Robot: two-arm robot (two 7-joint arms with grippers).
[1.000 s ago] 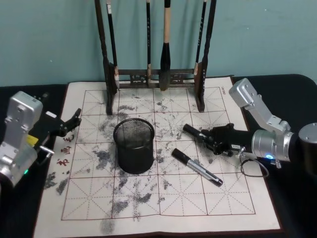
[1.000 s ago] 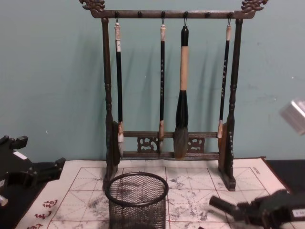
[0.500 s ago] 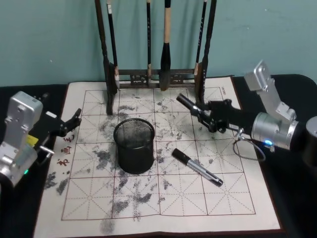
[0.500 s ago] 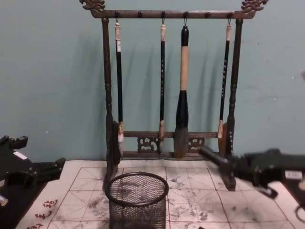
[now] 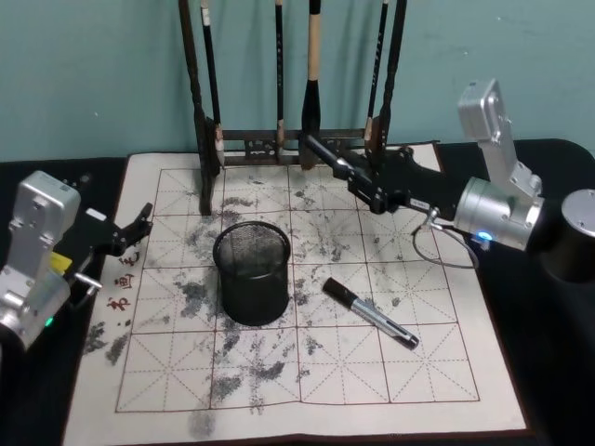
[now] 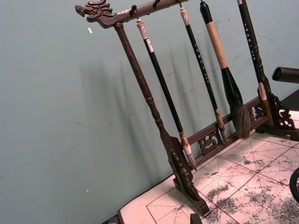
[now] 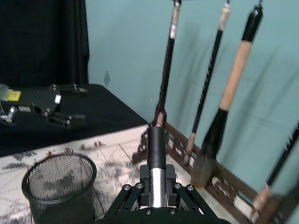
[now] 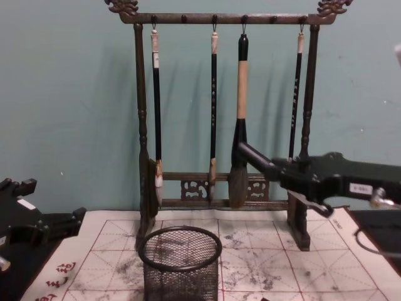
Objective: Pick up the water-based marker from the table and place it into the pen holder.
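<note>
Nearest you: a second marker [image 5: 370,313] lies flat on the mat [image 5: 437,372], just right of the pen holder [image 5: 251,271], not touching it. Ignore it. The left gripper [image 5: 130,232] is parked off the mat's left edge.

Your load is the water-based marker [image 5: 330,158], in the air in the right gripper [image 5: 364,186]. The jaws are clamped on the silver barrel, with the black cap sticking out front. It sits behind and to the right of the holder, well apart from it. Its long axis is near level, cap pointing left and away, at the brush rack [image 5: 279,144]. My read: come left and back toward the robot, and tip the cap down before you lower.

Head view gives the sideways offset but no height. Chest view gives the height: the marker is well above the holder's rim. There the cap overlaps the big brush [image 8: 237,182]; can't tell if they touch. Watch that clearance. Right wrist view shows the barrel centred between the jaws.
</note>
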